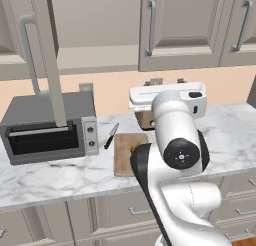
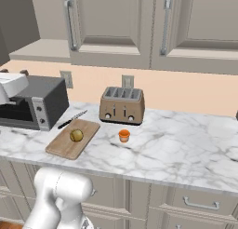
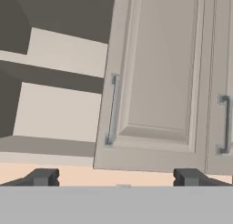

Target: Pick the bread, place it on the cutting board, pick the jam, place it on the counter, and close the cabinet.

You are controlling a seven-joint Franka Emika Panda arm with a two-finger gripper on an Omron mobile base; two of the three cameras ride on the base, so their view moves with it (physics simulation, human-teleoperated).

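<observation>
Golden-brown, the bread (image 2: 76, 135) lies on the cutting board (image 2: 62, 148); the orange jam (image 2: 123, 136) stands on the counter (image 2: 186, 149) just right of it. The cabinet (image 1: 49, 60) door stands open at far left. The gripper (image 3: 116, 177) is spread wide, holding nothing.

The bread (image 2: 76, 135) is sitting on the cutting board (image 2: 65, 146), which is lying on the bench (image 2: 186, 149) right of the toaster oven (image 2: 39, 102). A knife (image 2: 72, 119) is lying just behind the board. The jam (image 2: 123, 136) is standing right of the board, before the toaster (image 2: 122, 105). The cabinet (image 3: 154, 82) is hanging above, its open door (image 1: 47, 55) swung out over the toaster oven.
</observation>
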